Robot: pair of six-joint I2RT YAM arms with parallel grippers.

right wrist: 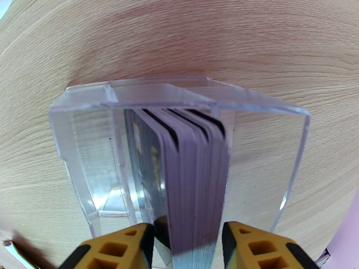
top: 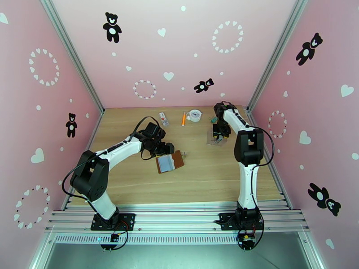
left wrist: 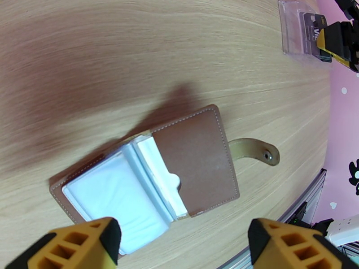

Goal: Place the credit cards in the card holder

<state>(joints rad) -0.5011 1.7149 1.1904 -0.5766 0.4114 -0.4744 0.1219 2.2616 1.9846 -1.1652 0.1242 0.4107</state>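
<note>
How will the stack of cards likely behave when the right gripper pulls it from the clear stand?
The credit cards look thin and stiff, so each should stay flat. Their edges are fanned, so the loose stack may slide apart. The clear stand looks light and might lift too.

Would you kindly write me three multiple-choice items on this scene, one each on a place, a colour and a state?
1. Where are the credit cards? A stacked in the clear case; B in a bowl; C on a plate.
2. What colour is the card holder outside? A black; B brown; C red.
3. How does the card holder lie? A snapped shut; B open, pockets up; C on edge.
Answers: 1 A, the stack stands in the case between the right fingers; 2 B, brown leather shows; 3 B, its tab hangs free and pockets show.
</note>
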